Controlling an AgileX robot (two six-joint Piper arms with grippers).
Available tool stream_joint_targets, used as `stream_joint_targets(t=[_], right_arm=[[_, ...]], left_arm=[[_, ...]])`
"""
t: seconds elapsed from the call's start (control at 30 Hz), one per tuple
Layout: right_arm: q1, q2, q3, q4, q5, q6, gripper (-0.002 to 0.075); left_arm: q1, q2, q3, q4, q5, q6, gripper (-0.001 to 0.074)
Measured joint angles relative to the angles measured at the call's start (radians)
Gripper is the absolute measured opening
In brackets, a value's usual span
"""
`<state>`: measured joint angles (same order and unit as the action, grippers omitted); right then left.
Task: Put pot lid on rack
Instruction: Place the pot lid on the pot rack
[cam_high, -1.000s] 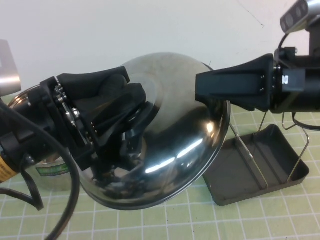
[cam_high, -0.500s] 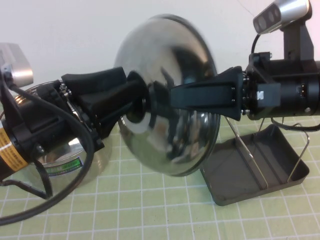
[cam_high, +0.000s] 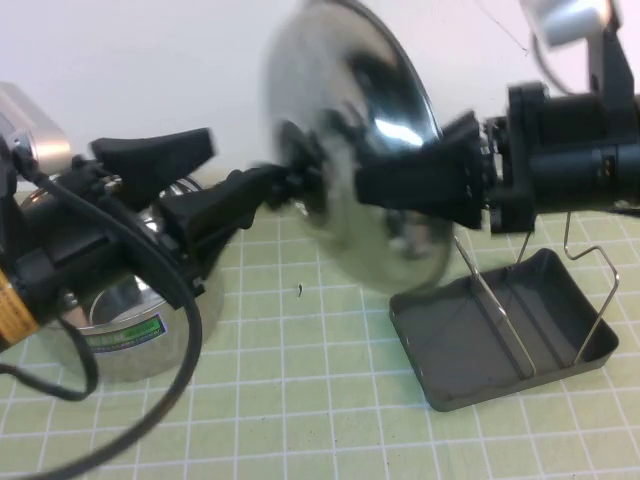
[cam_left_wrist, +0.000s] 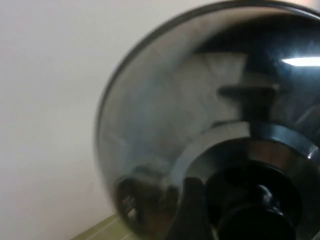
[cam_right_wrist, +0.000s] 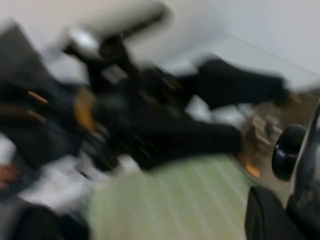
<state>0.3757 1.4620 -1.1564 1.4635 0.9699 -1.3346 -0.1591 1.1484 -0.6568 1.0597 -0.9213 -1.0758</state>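
Two tools meet at the pot lid (cam_high: 355, 140), which stands almost on edge in the upper centre of the high view, lifted off the bench (cam_high: 330, 420). From the right, the right tool (cam_high: 425, 180) is closed on the lid's rim at its lower right side. From the left, the left tool (cam_high: 245, 175) stands with its fingers spread apart: the lower finger reaches toward the black knob (cam_high: 300, 170) on the lid's left face, while the upper finger points well above it. Whether the lower finger touches the knob cannot be told.

Below and to the right of the lid, the rack (cam_high: 500, 335) lies on the green gridded bench, its thin wire uprights rising near the lid's lower edge. At lower left, the pot (cam_high: 140, 320) sits behind the left arm and carries a green label with white writing too small to read.

Only the left wrist view shows the lid's domed face up close (cam_left_wrist: 165, 130), with the knob (cam_left_wrist: 255, 210) at the lower right of that frame. Only the right wrist view shows the knob (cam_right_wrist: 289, 152) from the other arm's side, with the dark, blurred left arm across the frame.
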Motion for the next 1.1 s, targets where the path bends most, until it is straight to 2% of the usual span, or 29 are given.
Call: stream_joint_targets(t=[0.1,0.17,0.27,0.3,0.37,0.53,0.93,1.0,1.1], right_arm=[[0.000,-0.060,0.000,-0.241,-0.120,0.105,0.0071],[0.000,-0.102,0.000,-0.398,-0.174,0.204,0.0071],[0.000,-0.135,0.000,-0.562,-0.207,0.317,0.0071],[0.000,-0.135,0.000,-0.599,-0.207,0.345,0.0071],[0.000,-0.125,0.000,-0.679,-0.207,0.397,0.0071],[0.000,-0.056,0.000,-0.758,-0.231,0.428,0.0071],[0.000,0.039,-0.009,-0.823,-0.256,0.439,0.0076],[0.000,0.044,-0.009,-0.858,-0.249,0.461,0.0101],[0.000,0.044,-0.009,-0.904,-0.249,0.511,0.0178]], left_arm=[[0.000,-0.095,0.000,0.085,0.210,0.004,0.0456],[0.000,-0.158,0.000,0.174,0.376,-0.016,0.0366],[0.000,-0.244,0.000,0.323,0.563,-0.130,0.0150],[0.000,-0.269,0.000,0.371,0.611,-0.176,0.0099],[0.000,-0.312,0.000,0.446,0.658,-0.249,0.0045],[0.000,-0.339,0.000,0.561,0.665,-0.330,0.0006],[0.000,-0.339,0.022,0.687,0.624,-0.440,0.0001],[0.000,-0.339,0.035,0.689,0.624,-0.444,0.0000],[0.000,-0.339,0.053,0.689,0.624,-0.446,0.0000]])
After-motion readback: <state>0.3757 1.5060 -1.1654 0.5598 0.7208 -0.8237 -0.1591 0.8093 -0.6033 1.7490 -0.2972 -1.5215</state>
